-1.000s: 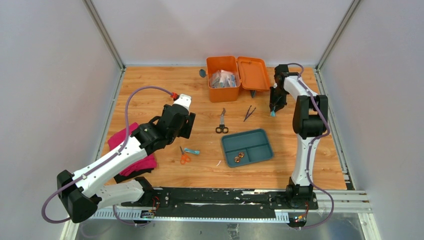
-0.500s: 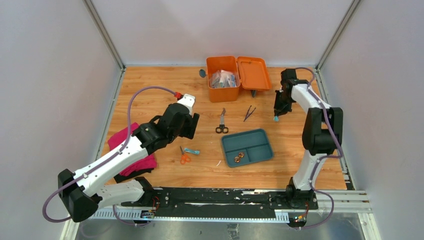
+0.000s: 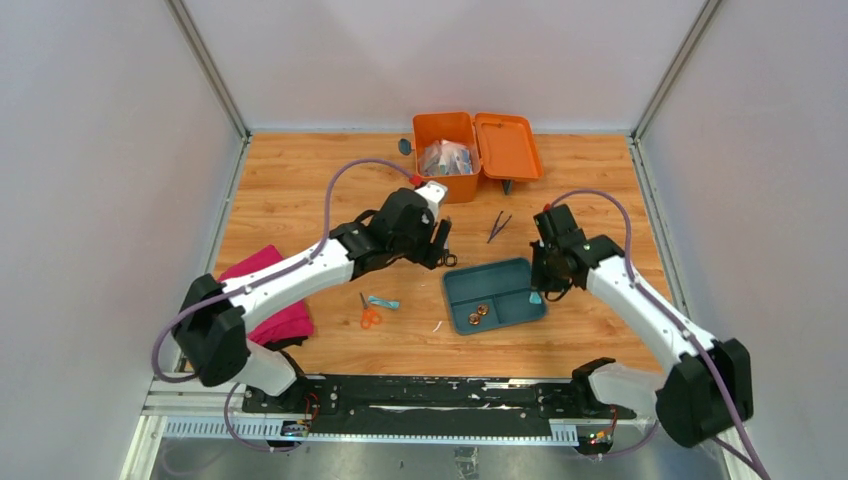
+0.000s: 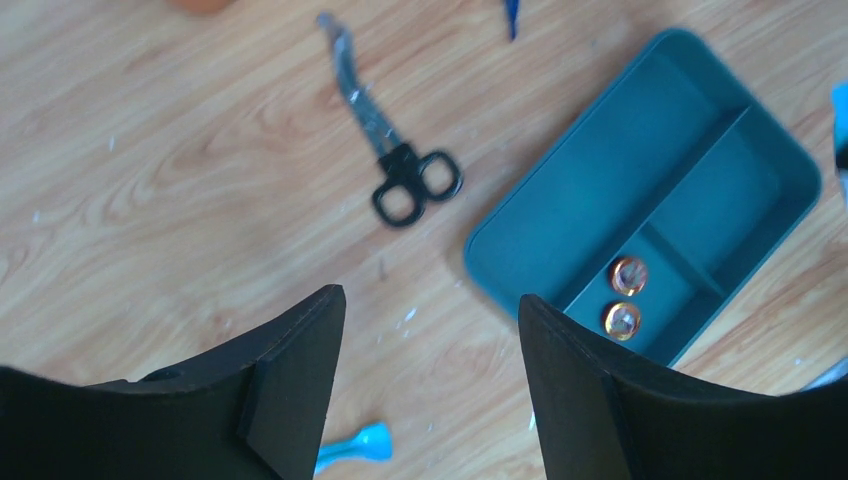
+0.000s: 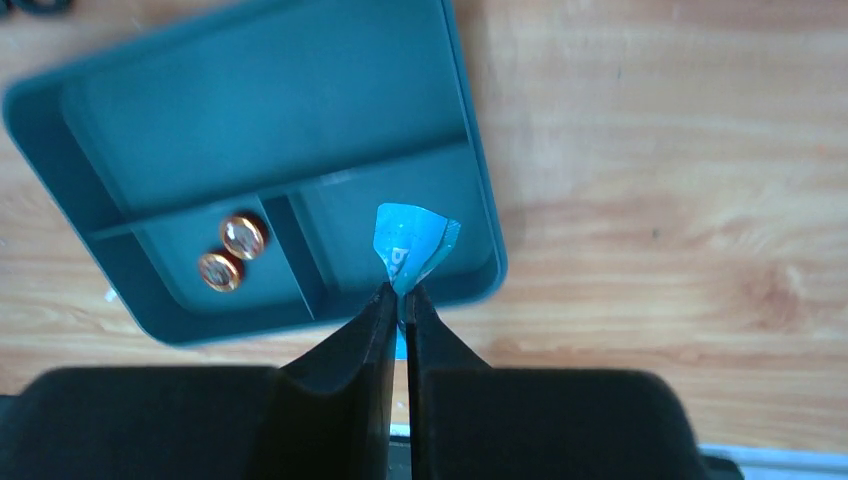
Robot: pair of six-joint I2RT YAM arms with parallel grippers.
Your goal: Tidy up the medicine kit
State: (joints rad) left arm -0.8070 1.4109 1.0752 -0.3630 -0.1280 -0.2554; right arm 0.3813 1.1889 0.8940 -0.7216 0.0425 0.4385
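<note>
The orange medicine kit (image 3: 446,140) stands open at the back with packets inside, lid (image 3: 506,146) laid to the right. My right gripper (image 3: 537,292) is shut on a small blue packet (image 5: 411,243), held above the right compartment of the teal divided tray (image 5: 250,120). Two round orange items (image 5: 231,252) lie in a small tray compartment. My left gripper (image 4: 430,330) is open and empty above the wood, over the black-handled scissors (image 4: 400,180), left of the tray (image 4: 660,190). In the top view the left gripper (image 3: 435,245) partly hides those scissors.
Tweezers (image 3: 498,226) lie in front of the kit. Orange-handled scissors (image 3: 368,312) and a small blue item (image 3: 383,302) lie left of the tray (image 3: 497,274). A pink cloth (image 3: 272,318) lies at the left. A round grey item (image 3: 405,146) sits left of the kit.
My right gripper has carried the blue packet from near the kit's lid forward to the tray. My left gripper has moved right, over the black scissors.
</note>
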